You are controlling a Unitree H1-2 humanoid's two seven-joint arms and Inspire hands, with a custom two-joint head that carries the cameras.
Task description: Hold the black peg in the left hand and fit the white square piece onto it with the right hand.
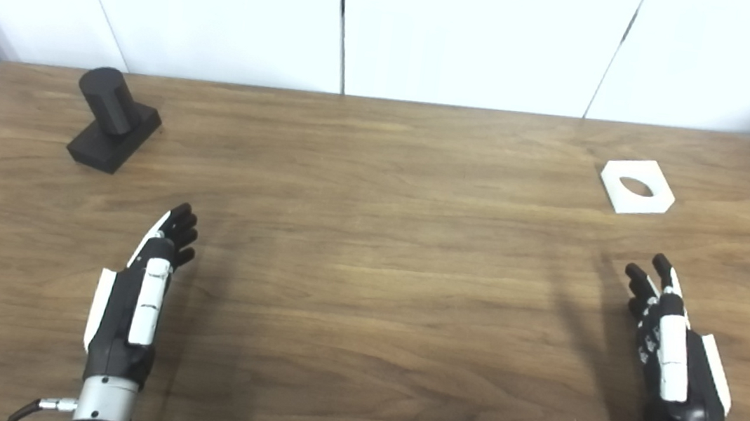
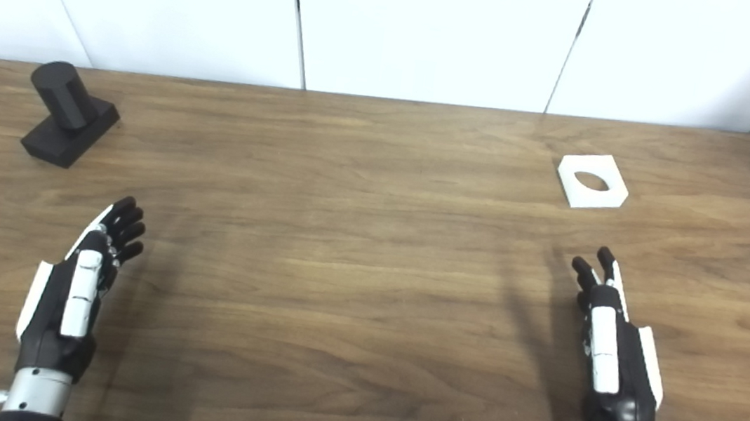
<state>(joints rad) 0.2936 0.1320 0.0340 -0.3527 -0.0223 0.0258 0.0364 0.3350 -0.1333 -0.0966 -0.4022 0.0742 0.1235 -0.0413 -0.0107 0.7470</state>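
Note:
The black peg [image 1: 115, 119], a short cylinder on a rectangular base, stands at the far left of the wooden table [image 1: 370, 252]. A white square piece [image 1: 636, 186] with a round hole lies flat at the far right. My left hand [image 1: 141, 290] hovers near the front left, open, fingers stretched toward the peg and well short of it. My right hand [image 1: 673, 350] hovers near the front right, open and empty, fingers pointing toward the white piece with a gap between them. The same peg [image 2: 70, 113] and white square piece [image 2: 592, 181] appear in the right eye view.
White wall panels [image 1: 396, 22] rise right behind the table's far edge. Bare wood spans the stretch between the two hands. The table's rounded far corners show at left and right.

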